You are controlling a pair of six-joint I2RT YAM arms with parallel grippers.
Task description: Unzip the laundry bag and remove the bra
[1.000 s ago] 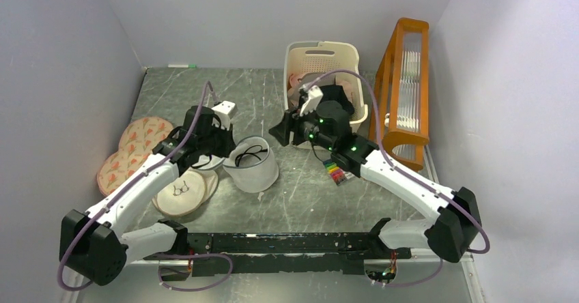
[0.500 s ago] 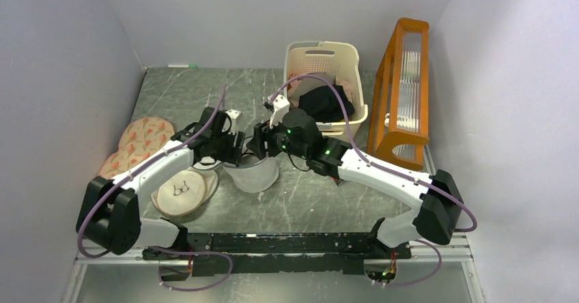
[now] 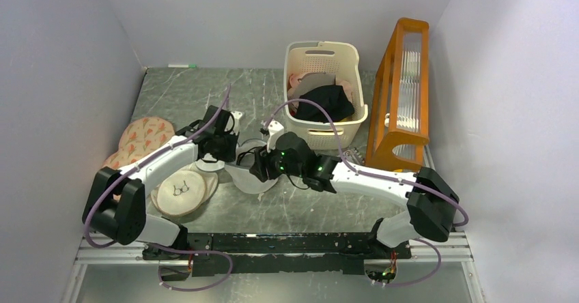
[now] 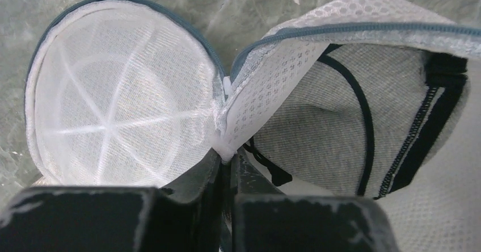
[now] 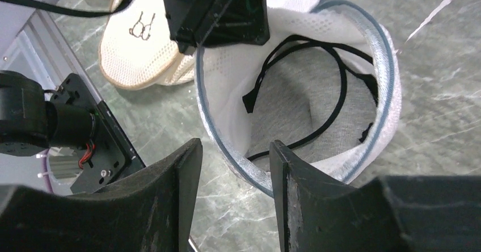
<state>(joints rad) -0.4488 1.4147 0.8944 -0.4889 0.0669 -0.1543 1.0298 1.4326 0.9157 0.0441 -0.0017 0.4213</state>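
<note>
The laundry bag (image 5: 385, 116) stood mouth-up on the table (image 3: 177, 91) between the two arms, its zip undone and its round lid (image 4: 113, 93) flipped flat to one side. Inside lay thin black straps and a dark band on grey cloth, which I took for the bra (image 4: 438, 116). The left gripper (image 4: 227, 161) had its jaws pressed together on the mesh seam where lid met body, pinning the bag. The right gripper (image 5: 235, 150) hung over the near rim, jaws apart and holding nothing.

To lift the bra well, it likely needed to clear that rim, dip into the mouth, and close on fabric or a bunched strap, not the mesh wall. The left pinch should hold so the bag did not rise too, and a loose strap could snag the zip teeth.

Just beside the bag lay cream round pads (image 3: 179, 192), with pink patterned pads (image 3: 140, 136) beyond. The cream basket (image 3: 300, 54), black cloth (image 3: 321, 105) in it, stood behind, an orange rack (image 3: 403, 84) to its right. The bag's own near rim, under the parted jaws, looked the main thing in the way
</note>
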